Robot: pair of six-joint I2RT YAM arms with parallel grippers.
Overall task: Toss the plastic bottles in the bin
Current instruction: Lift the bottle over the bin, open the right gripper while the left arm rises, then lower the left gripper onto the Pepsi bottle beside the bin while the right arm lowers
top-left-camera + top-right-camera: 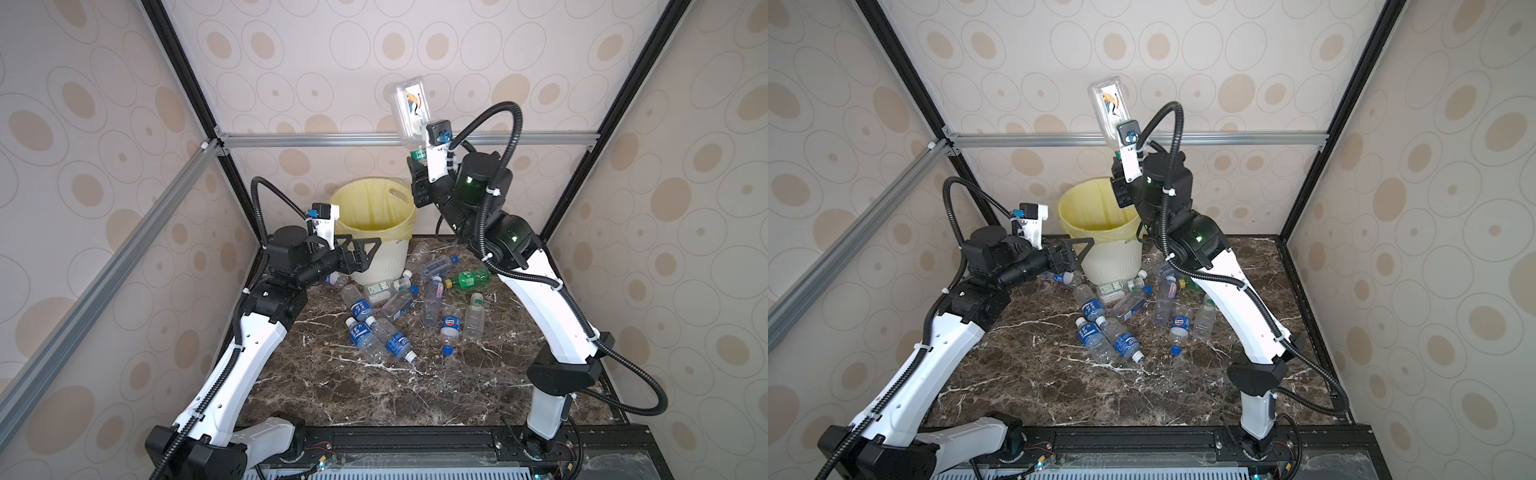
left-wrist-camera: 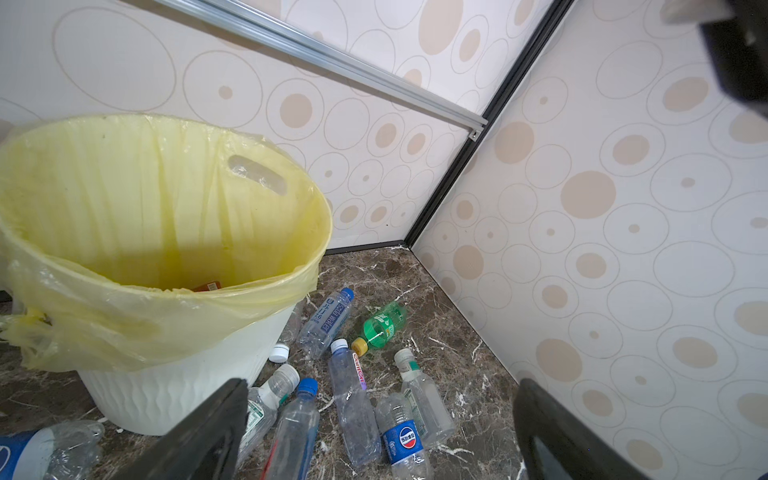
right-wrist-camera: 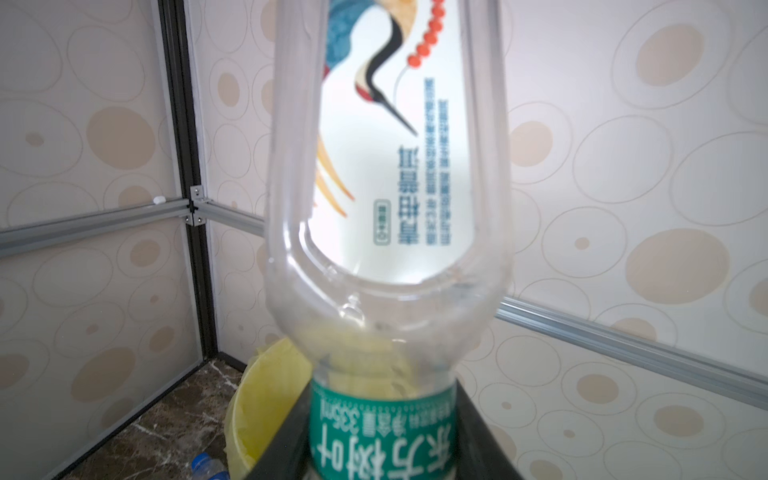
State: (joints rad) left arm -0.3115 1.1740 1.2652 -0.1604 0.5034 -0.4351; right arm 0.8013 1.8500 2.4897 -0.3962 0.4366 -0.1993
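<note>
Bottle (image 3: 386,286) lettering, right wrist only

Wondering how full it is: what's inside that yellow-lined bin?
Inside the bin, only the yellow bag lining and a scrap of red-orange label show. Its near rim hides the bottom.

The left arm (image 1: 249,353) and right arm (image 1: 552,303) look alike: smooth white shells between bulky black joints (image 1: 565,372). A black ribbed hose (image 1: 515,124) runs along each arm, pinned by white cable ties (image 1: 493,192). Small green lights (image 1: 468,180) glow on the right arm's black motor housings. Each wrist carries a small black camera (image 1: 438,133) on a white bracket (image 1: 436,162), with a blue plug (image 1: 444,136). The left claw (image 1: 370,254) and right claw (image 1: 419,164) are matt black, with triangular cut-out fingers (image 2: 208,432). Dark dots on the left shell may be screw holes.
</note>
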